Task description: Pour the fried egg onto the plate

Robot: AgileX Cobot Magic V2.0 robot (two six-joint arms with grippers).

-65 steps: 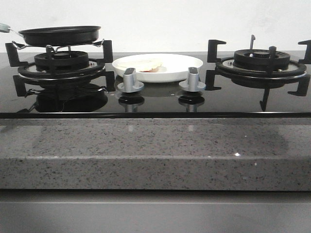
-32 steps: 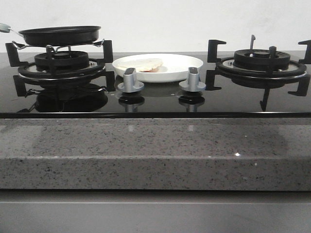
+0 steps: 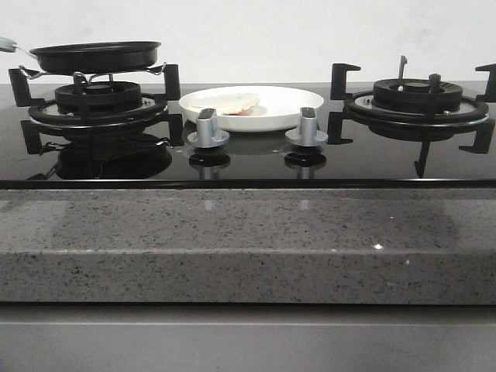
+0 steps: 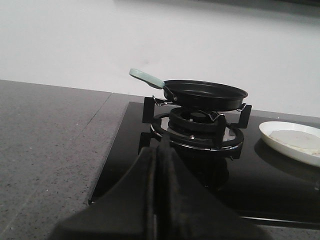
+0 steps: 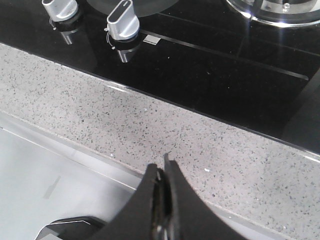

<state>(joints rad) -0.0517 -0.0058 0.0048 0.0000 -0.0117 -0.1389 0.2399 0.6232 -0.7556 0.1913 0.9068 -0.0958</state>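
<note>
- Pan [image 3: 96,56] sits on left burner [image 3: 97,105], handle [image 3: 8,44] sticking out to the left.
- Plate [image 3: 279,108] on the hob [image 3: 372,155] btwn the two burners, toward the back.
- Egg [image 3: 223,101] lies on plate, left part of it.
- Two knobs [image 3: 208,129] in front of plate, side by side, one twd each end of it.
- Right burner [image 3: 417,101] close beside plate, on right.
- Counter edge [image 3: 248,240] runs in front of hob, full width.
- Wall [image 3: 310,39] behind everything.
</note>
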